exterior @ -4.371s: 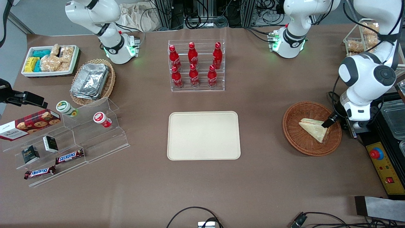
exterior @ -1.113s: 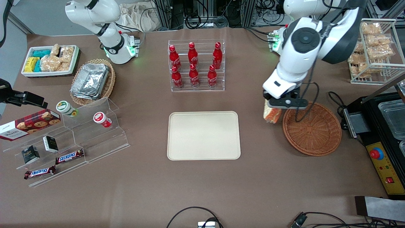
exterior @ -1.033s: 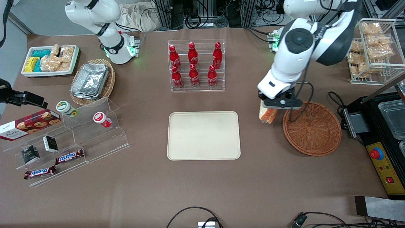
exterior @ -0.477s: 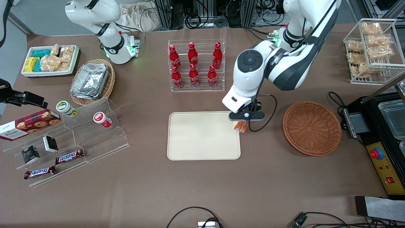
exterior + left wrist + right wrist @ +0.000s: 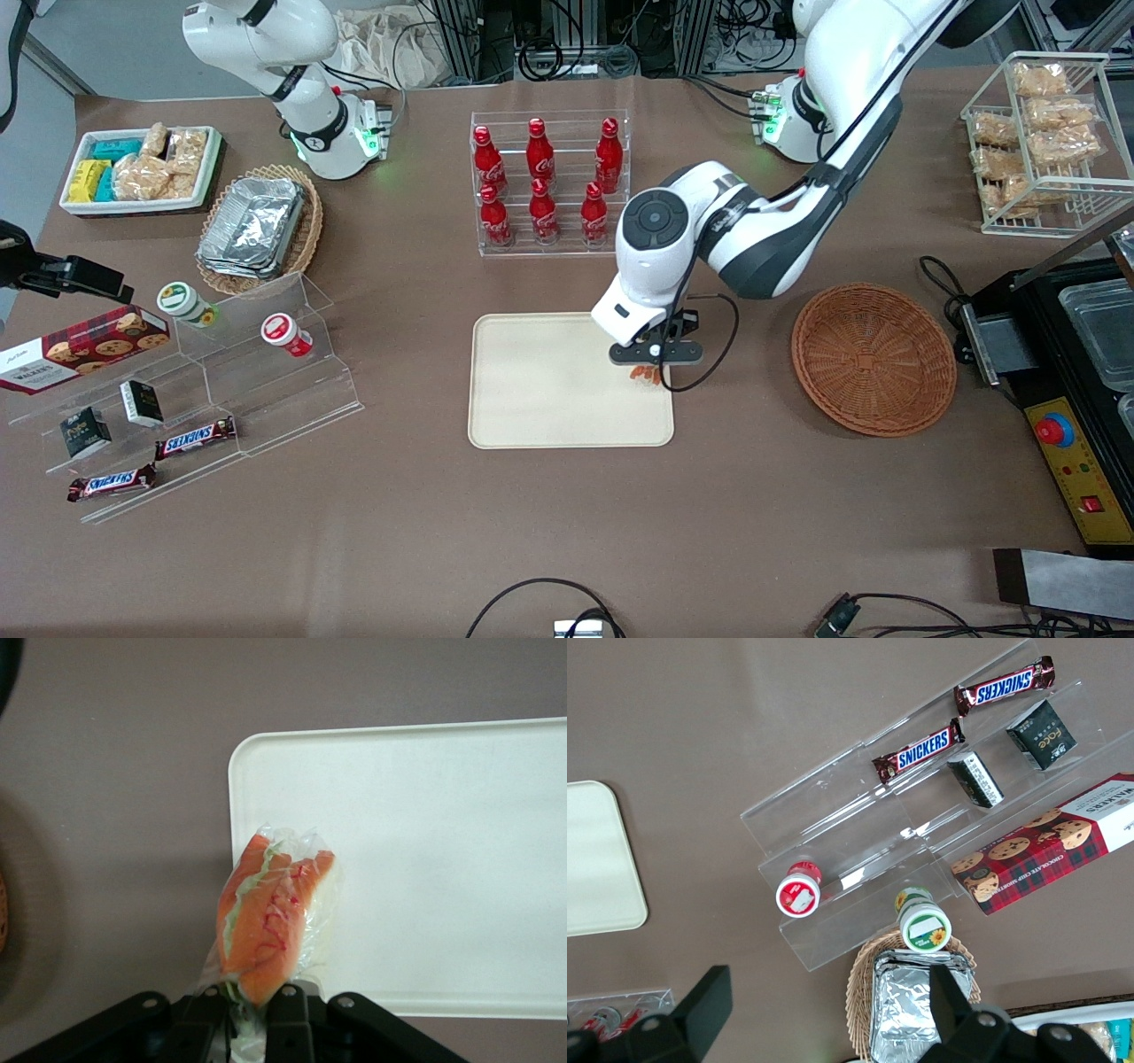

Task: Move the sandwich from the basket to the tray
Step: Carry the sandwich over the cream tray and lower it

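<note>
My left gripper (image 5: 650,361) is shut on the clear-wrapped sandwich (image 5: 647,373) and holds it just above the cream tray (image 5: 549,390), over the tray's edge nearest the basket. In the left wrist view the sandwich (image 5: 270,921) hangs from the gripper (image 5: 252,1014) with its orange and green filling showing, above a corner of the tray (image 5: 425,859). The round reddish-brown wicker basket (image 5: 873,359) stands with nothing in it, toward the working arm's end of the table.
A clear rack of red bottles (image 5: 549,182) stands farther from the front camera than the tray. A clear stepped stand with snacks (image 5: 204,390) and a tan basket of foil containers (image 5: 257,226) lie toward the parked arm's end. A wire rack of bagged snacks (image 5: 1036,133) and a black machine (image 5: 1081,372) lie past the basket.
The gripper has carried the sandwich from inside the basket toward the parked arm's end, and it is now over the tray's edge. The basket has not moved.
</note>
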Robot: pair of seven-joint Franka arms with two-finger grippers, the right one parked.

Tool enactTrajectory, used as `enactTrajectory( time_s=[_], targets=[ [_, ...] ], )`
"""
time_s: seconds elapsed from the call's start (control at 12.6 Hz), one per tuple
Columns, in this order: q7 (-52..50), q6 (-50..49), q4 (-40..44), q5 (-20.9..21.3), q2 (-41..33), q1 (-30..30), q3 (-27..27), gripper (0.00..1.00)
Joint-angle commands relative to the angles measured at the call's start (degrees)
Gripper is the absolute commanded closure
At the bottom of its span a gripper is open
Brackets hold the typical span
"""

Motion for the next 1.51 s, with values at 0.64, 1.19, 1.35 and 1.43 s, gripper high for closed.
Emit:
enactTrajectory(
  time_s=[0.64, 1.19, 1.35, 1.43],
  targets=[
    [-9.65, -0.88, 4.67, 12.35, 10.7, -3.48, -0.08, 0.83],
    [-11.59, -0.97, 9.42, 12.62, 14.13, -9.1, 2.02, 0.82],
    [-11.76, -0.97, 9.33, 12.8, 14.48, -9.19, 2.03, 0.78],
    [-12.37, -0.97, 9.33, 12.88, 14.57, -9.54, 2.29, 0.77]
  ],
)
